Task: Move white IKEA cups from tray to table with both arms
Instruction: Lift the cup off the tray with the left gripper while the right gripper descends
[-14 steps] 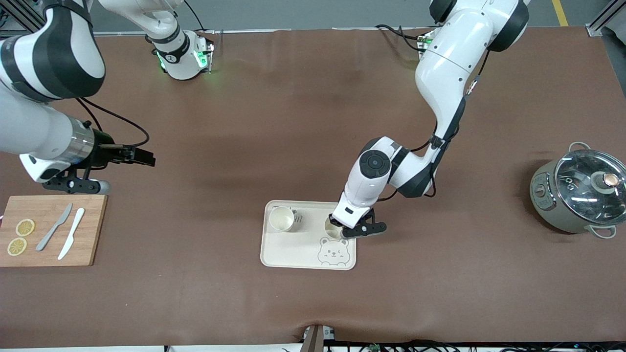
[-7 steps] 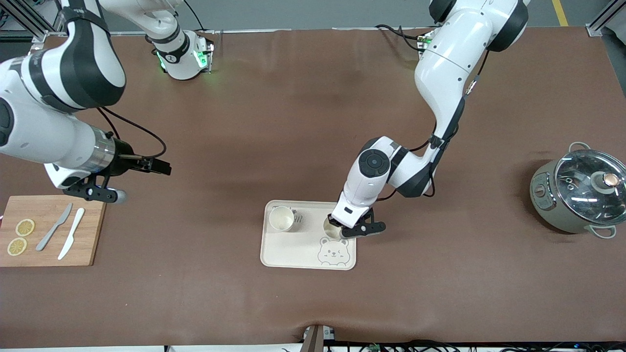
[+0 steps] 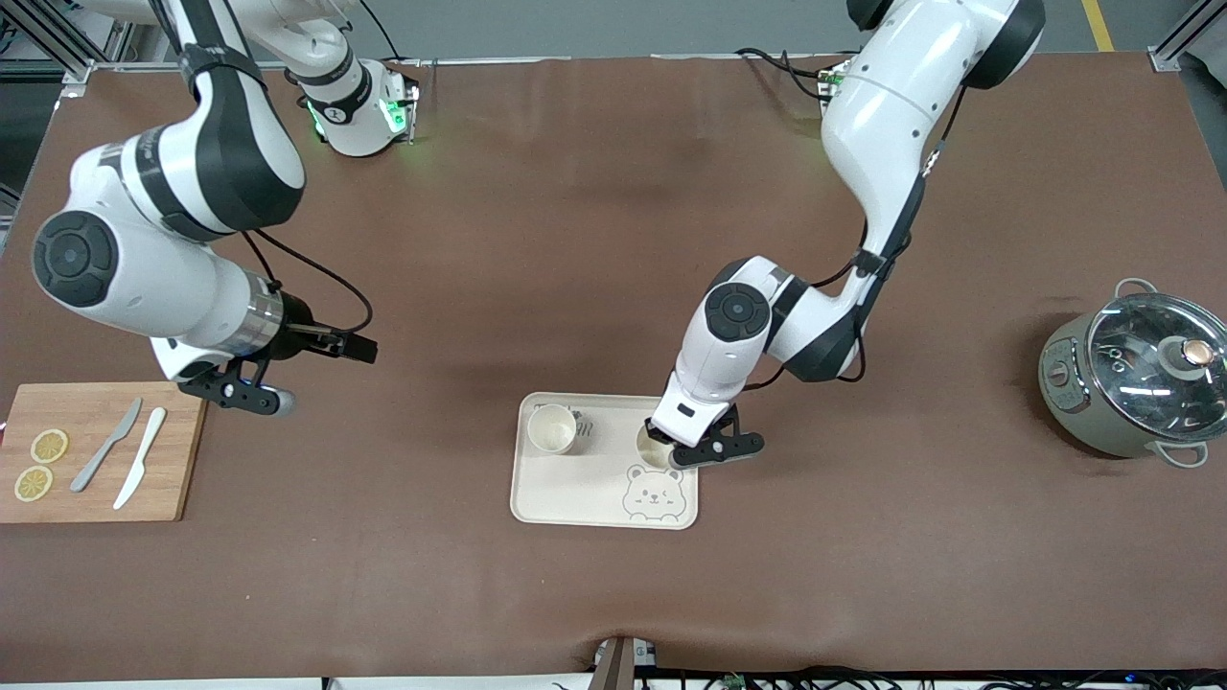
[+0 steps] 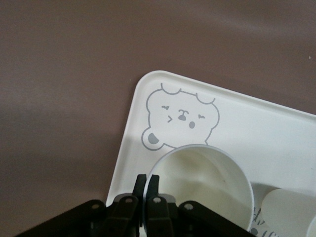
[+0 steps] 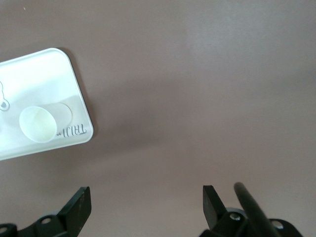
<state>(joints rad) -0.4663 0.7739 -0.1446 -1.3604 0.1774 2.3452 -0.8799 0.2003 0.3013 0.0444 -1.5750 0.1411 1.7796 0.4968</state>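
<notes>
The cream bear tray [image 3: 575, 494] lies mid-table. One white IKEA cup [image 3: 553, 429] stands upright on it at the corner toward the right arm's end. The other cup [image 3: 653, 450] is by the bear drawing, and my left gripper [image 3: 671, 447] is shut on its rim. In the left wrist view the two fingers [image 4: 153, 183] pinch the cup's wall [image 4: 207, 182], one inside and one outside, over the tray [image 4: 276, 123]. I cannot tell whether its base touches the tray. My right gripper [image 3: 362, 349] is open and empty over bare table, and its wrist view shows the free cup [image 5: 37, 123].
A wooden cutting board [image 3: 173, 460] with two lemon slices [image 3: 40, 464] and two knives [image 3: 125, 457] lies at the right arm's end of the table. A grey pot with a glass lid [image 3: 1136, 379] stands at the left arm's end.
The right arm has swung and carried its open gripper from beside the cutting board toward the tray. The left gripper has stayed shut on the cup; I cannot tell whether it has risen with it.
</notes>
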